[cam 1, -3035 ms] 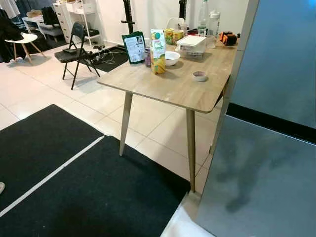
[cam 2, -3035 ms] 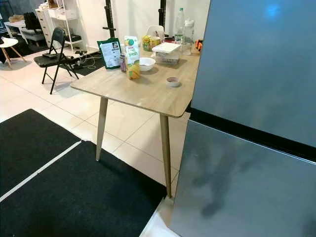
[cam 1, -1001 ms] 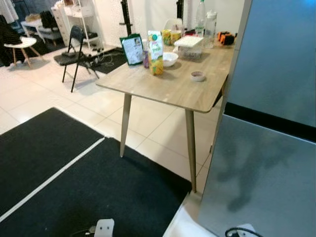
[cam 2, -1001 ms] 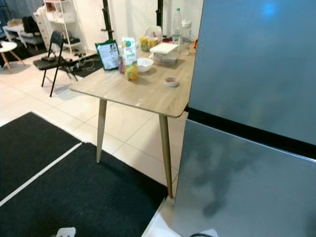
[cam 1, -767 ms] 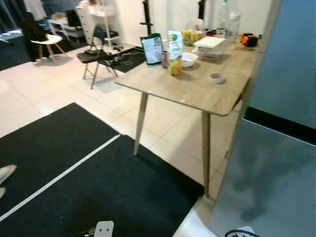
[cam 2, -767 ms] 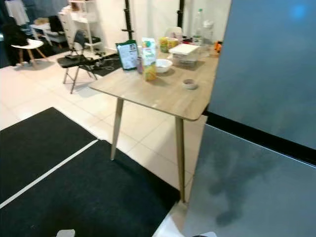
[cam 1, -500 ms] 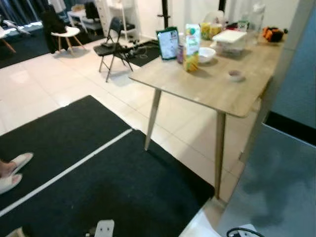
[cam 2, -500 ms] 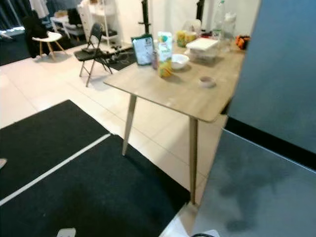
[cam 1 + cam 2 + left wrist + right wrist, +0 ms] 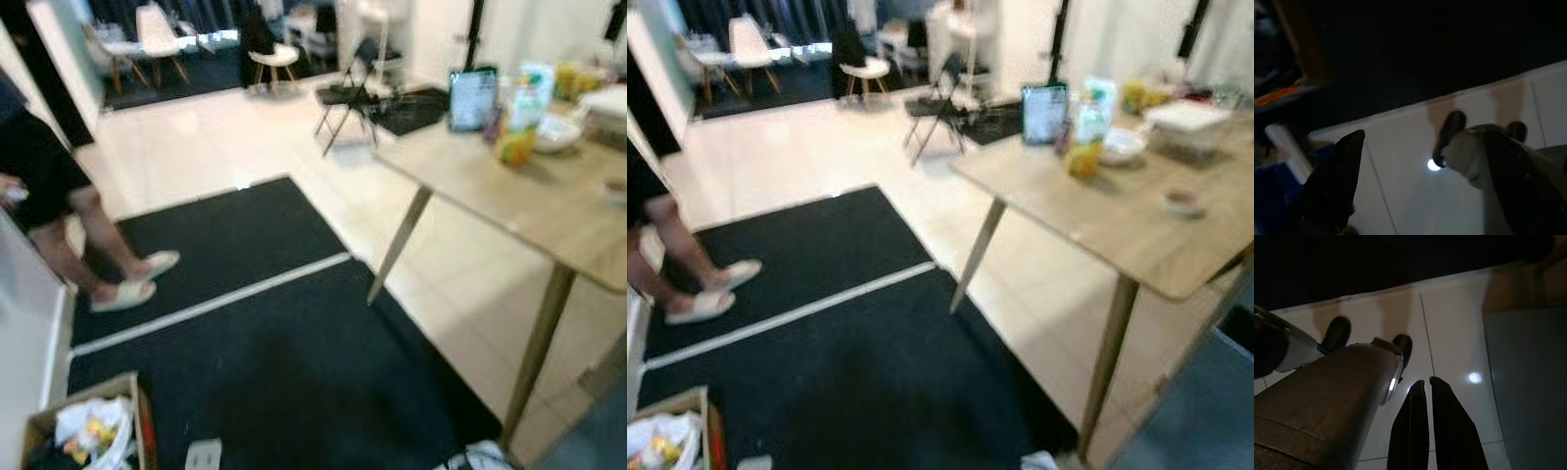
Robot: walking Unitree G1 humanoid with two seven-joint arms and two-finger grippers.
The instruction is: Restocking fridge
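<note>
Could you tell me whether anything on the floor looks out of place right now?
A cardboard box stuffed with crumpled bags and packets sits on the black mat, and a person's slippered feet stand on that mat. The frames are blurred, so finer detail cannot be judged.

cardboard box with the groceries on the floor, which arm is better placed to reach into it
Left, probably. The cardboard box sits low on the robot's left, and the left gripper hangs open beside what looks like its edge. The right gripper hangs shut over white tiles.
</note>
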